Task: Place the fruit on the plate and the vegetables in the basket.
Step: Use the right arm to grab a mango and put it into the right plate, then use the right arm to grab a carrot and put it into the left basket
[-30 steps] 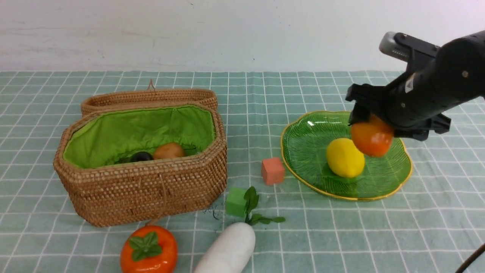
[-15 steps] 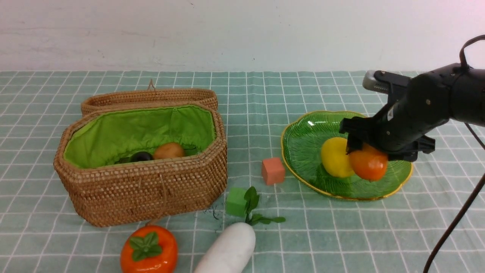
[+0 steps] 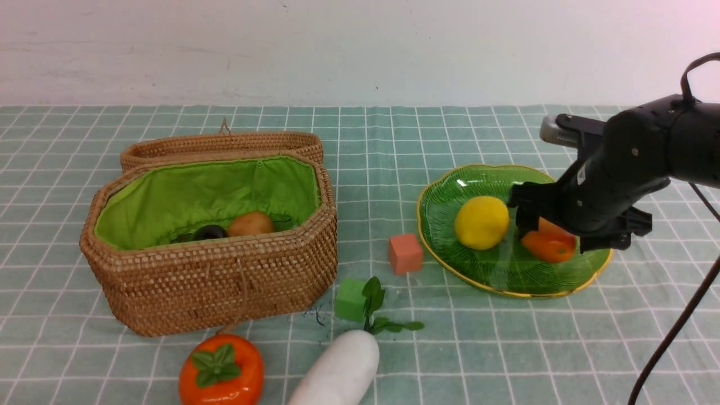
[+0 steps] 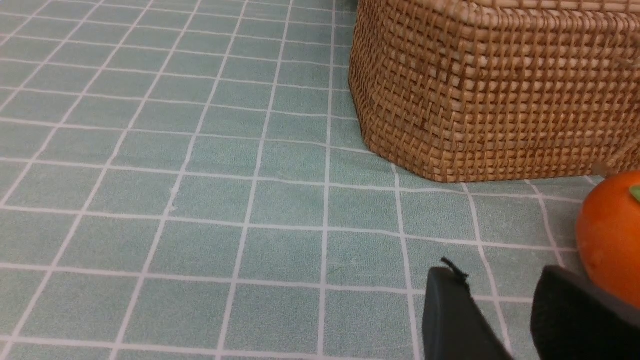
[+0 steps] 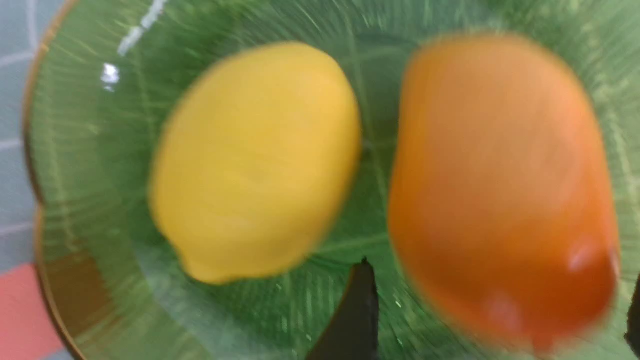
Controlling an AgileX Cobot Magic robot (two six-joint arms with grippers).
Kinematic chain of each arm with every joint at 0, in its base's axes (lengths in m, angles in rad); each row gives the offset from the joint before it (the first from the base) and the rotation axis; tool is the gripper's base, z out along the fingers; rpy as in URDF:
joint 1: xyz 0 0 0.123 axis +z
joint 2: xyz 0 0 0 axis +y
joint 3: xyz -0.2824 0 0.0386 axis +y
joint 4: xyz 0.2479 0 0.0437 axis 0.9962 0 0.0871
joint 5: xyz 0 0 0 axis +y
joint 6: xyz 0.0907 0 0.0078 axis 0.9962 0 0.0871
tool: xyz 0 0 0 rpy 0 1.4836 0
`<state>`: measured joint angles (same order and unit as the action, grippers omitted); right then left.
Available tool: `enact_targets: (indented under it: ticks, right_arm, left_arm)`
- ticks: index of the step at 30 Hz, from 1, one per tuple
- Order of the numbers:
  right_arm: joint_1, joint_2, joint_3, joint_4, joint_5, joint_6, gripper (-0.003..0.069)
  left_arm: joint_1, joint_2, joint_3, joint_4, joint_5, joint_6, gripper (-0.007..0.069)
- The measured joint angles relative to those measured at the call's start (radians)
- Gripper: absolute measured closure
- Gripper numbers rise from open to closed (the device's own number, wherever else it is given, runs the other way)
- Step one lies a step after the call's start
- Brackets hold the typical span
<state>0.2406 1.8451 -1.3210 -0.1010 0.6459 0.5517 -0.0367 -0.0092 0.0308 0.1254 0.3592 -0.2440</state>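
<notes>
Your right end effector (image 3: 557,236), jaws released, straddles the mango (image 3: 548,248), which lies on the plate (image 3: 450,194) directly beneath it.

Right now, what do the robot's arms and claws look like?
The right arm is chunky, rounded and black, with tiny silver screws, a grey metal piece on top and thin black cables. The right gripper is black too, with flat fingers. Of the left gripper only two black fingers show; its arm is out of view.
</notes>
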Motion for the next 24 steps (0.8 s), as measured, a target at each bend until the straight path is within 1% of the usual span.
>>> enact_targets:
  ticks: [4,7,9,14,16,17,21,22,24]
  right_arm:
    - [0.000,-0.014,0.000,-0.004,0.074,-0.001,0.0007]
    - [0.000,-0.087,0.001,0.000,0.154,-0.023,0.0020]
    - [0.000,-0.115,0.001,0.011,0.169,-0.023,0.0024]
    - [0.017,-0.271,0.022,0.136,0.248,-0.033,0.0066]
    - [0.058,-0.324,0.067,0.161,0.287,-0.046,0.0083]
    - [0.058,-0.329,0.073,0.161,0.287,-0.046,0.0083]
    - [0.155,-0.402,0.202,0.175,0.314,-0.041,0.0090]
    - [0.219,-0.433,0.292,0.194,0.310,-0.013,0.0090]
    - [0.265,-0.448,0.345,0.212,0.299,0.008,0.0090]
  left_arm:
    - [0.000,0.000,0.000,0.000,0.000,0.000,0.0386]
    - [0.000,0.000,0.000,0.000,0.000,0.000,0.0386]
    - [0.000,0.000,0.000,0.000,0.000,0.000,0.0386]
    - [0.000,0.000,0.000,0.000,0.000,0.000,0.0386]
    - [0.000,0.000,0.000,0.000,0.000,0.000,0.0386]
    - [0.000,0.000,0.000,0.000,0.000,0.000,0.0386]
    - [0.000,0.000,0.000,0.000,0.000,0.000,0.0386]
    - [0.000,0.000,0.000,0.000,0.000,0.000,0.0386]
    - [0.000,0.000,0.000,0.000,0.000,0.000,0.0386]
